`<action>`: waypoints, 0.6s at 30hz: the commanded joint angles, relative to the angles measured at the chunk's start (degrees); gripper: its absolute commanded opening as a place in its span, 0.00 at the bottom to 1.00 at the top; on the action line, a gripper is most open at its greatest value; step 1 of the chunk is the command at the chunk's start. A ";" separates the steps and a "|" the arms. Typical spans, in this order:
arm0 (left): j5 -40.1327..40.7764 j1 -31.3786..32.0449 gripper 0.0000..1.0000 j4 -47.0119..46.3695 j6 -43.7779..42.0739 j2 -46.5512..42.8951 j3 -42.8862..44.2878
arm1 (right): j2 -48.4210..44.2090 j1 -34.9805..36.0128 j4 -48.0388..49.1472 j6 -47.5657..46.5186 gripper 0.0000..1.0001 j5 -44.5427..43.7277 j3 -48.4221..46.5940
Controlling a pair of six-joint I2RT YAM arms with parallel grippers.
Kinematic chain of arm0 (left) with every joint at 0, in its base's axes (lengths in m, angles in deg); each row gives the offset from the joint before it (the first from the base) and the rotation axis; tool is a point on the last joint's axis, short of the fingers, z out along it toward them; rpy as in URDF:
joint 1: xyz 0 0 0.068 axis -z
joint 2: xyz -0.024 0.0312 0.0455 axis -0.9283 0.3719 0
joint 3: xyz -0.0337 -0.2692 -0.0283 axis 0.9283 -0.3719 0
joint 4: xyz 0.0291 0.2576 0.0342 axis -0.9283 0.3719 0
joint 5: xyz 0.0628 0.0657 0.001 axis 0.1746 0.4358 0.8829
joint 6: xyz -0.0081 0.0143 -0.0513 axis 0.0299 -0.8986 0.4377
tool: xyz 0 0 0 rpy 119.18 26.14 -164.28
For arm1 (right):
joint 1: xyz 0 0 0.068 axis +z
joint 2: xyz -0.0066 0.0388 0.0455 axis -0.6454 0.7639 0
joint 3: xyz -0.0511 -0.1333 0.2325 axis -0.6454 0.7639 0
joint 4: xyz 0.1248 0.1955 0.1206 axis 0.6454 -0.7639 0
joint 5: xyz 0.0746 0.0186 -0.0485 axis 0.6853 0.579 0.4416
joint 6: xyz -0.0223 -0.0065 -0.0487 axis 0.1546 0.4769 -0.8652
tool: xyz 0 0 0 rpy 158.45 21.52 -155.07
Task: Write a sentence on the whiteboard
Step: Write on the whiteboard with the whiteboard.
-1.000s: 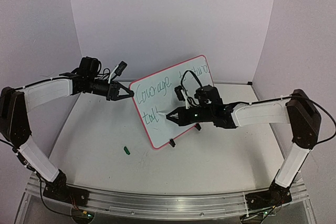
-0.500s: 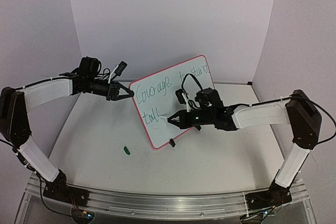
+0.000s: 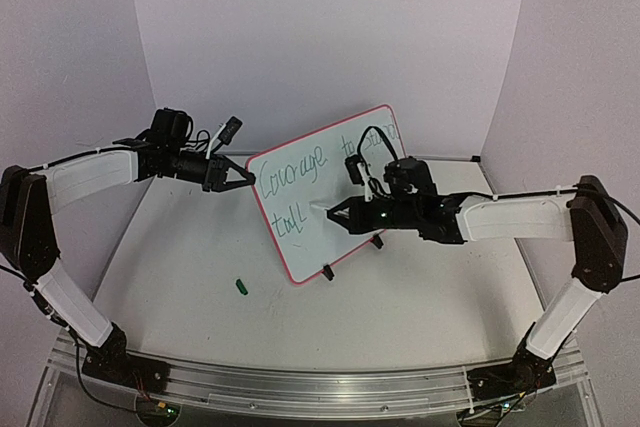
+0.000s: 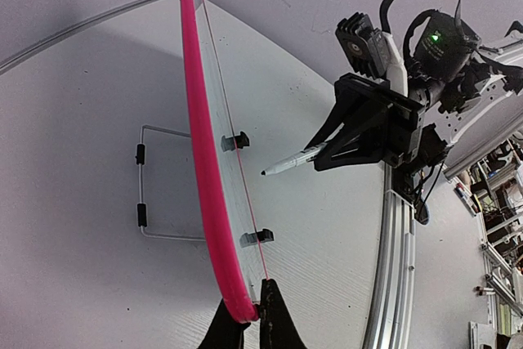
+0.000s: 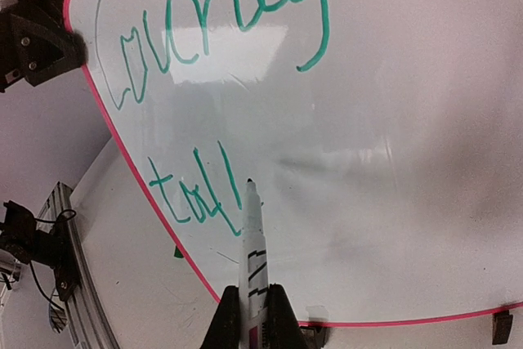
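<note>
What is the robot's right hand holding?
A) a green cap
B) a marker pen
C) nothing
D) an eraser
B: the right gripper is shut on a marker pen, its tip pointing at the whiteboard.

1. whiteboard (image 5: 392, 120): face smooth, high gloss; bright light patches mirror on it.
2. frame (image 4: 204, 177): smooth rim, looks plastic, slight sheen.
3. stand (image 4: 140, 184): thin bare metal wire with short black sleeves.
4. clips (image 4: 234, 141): black plastic, matt.
5. marker (image 5: 253, 251): smooth white plastic barrel with black print.
6. left gripper (image 4: 253, 304), right gripper (image 5: 253, 296): black plastic, matt.
7. left arm (image 3: 90, 172), right arm (image 3: 510, 215): white covers smooth, faint sheen; joints matt black.
8. table (image 3: 400, 307): white, matt; fine ribbed texture in left wrist view.
9. rail (image 3: 300, 387): bare brushed metal, dull shine.
10. walls (image 3: 330, 37): matt, even.
</note>
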 commanded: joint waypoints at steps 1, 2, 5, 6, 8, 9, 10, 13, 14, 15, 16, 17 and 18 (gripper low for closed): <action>2.08 1.85 0.00 2.98 -5.16 0.03 0.27 | -0.80 -0.27 0.68 0.09 0.00 -1.36 1.54; 2.10 1.85 0.00 2.98 -5.19 0.03 0.27 | -0.47 -0.26 0.80 0.22 0.00 -1.18 1.64; 2.15 1.89 0.00 2.98 -5.21 0.03 0.27 | 0.29 -0.27 1.07 0.49 0.00 -0.96 1.71; 2.16 1.87 0.00 2.98 -5.19 0.03 0.28 | 0.47 -0.26 1.08 0.50 0.00 -0.91 1.65; 2.17 1.85 0.00 2.99 -5.13 0.03 0.27 | 0.85 -0.26 1.08 0.47 0.00 -0.82 1.48; 2.12 1.85 0.00 2.98 -5.16 0.03 0.27 | 1.09 -0.23 1.08 0.46 0.00 -0.81 1.36; 2.07 1.85 0.00 3.02 -5.15 0.03 0.27 | 1.33 -0.21 1.08 0.41 0.00 -0.80 1.26; 2.07 1.85 0.00 2.98 -5.18 0.03 0.28 | 2.15 -0.26 1.08 0.42 0.00 -0.79 0.69; 2.08 1.85 0.00 2.99 -5.15 0.03 0.27 | 2.48 -0.26 1.08 0.45 0.00 -0.79 0.48; 2.11 1.85 0.00 3.02 -5.14 0.03 0.27 | 2.76 -0.24 1.08 0.51 0.00 -0.79 0.30; 2.12 1.85 0.00 3.01 -5.15 0.03 0.27 | 2.96 -0.27 1.08 0.51 0.00 -0.79 0.20; 2.12 1.85 0.00 3.06 -5.20 -0.04 0.27 | 3.12 -0.26 1.08 0.51 0.00 -0.85 0.10; 2.12 1.85 0.00 3.07 -5.21 -0.06 0.27 | 3.27 -0.25 1.08 0.45 0.00 -0.93 0.02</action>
